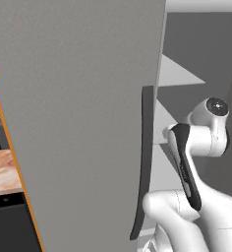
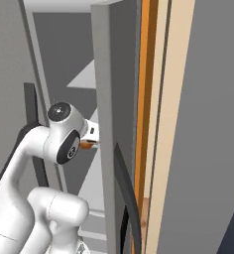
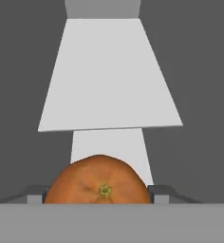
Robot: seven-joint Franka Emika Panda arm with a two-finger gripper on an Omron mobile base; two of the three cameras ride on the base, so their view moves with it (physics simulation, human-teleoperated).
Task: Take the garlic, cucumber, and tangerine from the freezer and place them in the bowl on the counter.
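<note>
The white arm bends at its elbow and reaches forward into the tall grey matte freezer (image 1: 78, 123), past its dark vertical handle strip (image 1: 145, 162). Inside, the two-finger gripper (image 3: 98, 195) is clamped on the small round orange tangerine (image 3: 99, 180), held in front of a pale grey inner shelf (image 3: 109, 80).

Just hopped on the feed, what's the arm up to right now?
The arm is reaching into the open freezer. In the hand view the tangerine sits between the two fingertips of the gripper, which appear closed against its sides, above a pale grey shelf. In the right base view a bit of orange shows at the hand, behind the door edge. A strip of the counter shows left of the freezer door. The fruit has not yet been taken out to the counter.
</note>
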